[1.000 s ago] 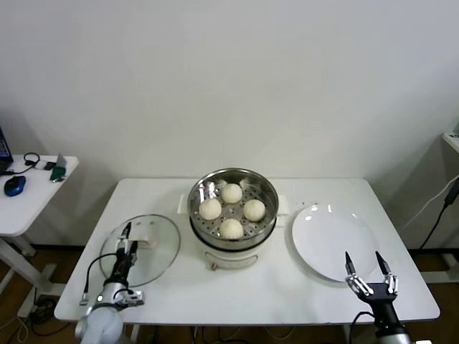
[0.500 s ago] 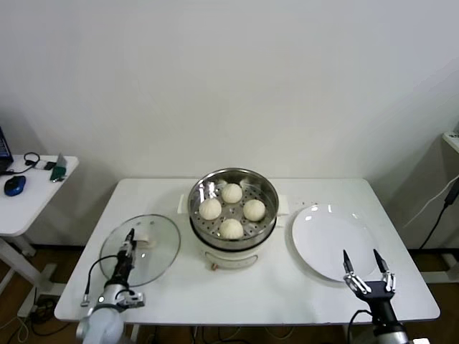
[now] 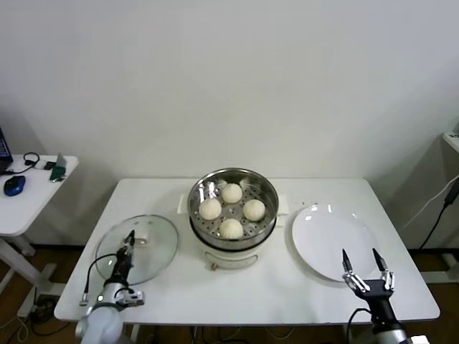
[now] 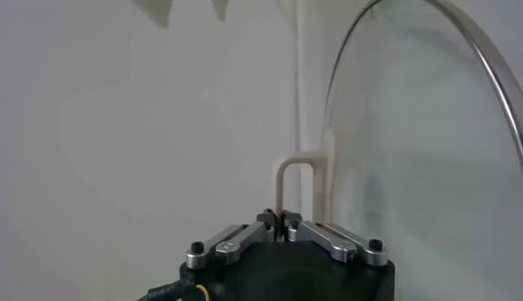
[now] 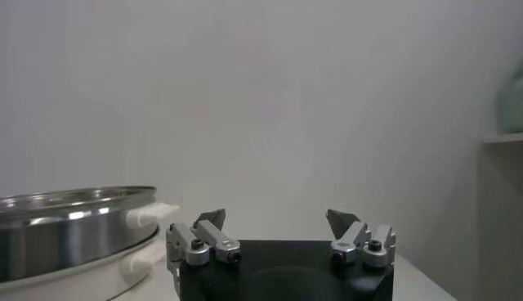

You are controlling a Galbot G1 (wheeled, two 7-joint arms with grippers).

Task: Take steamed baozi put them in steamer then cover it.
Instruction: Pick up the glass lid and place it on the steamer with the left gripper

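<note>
The left gripper point(image 3: 130, 237) is pressed together, apparently pinching the cover point(image 3: 147, 256) handle; the right gripper point(image 3: 365, 259) is spread.

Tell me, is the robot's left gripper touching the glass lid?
Touching. In the left wrist view, the left gripper has its fingers pinched shut on the cover's whitish handle.
</note>
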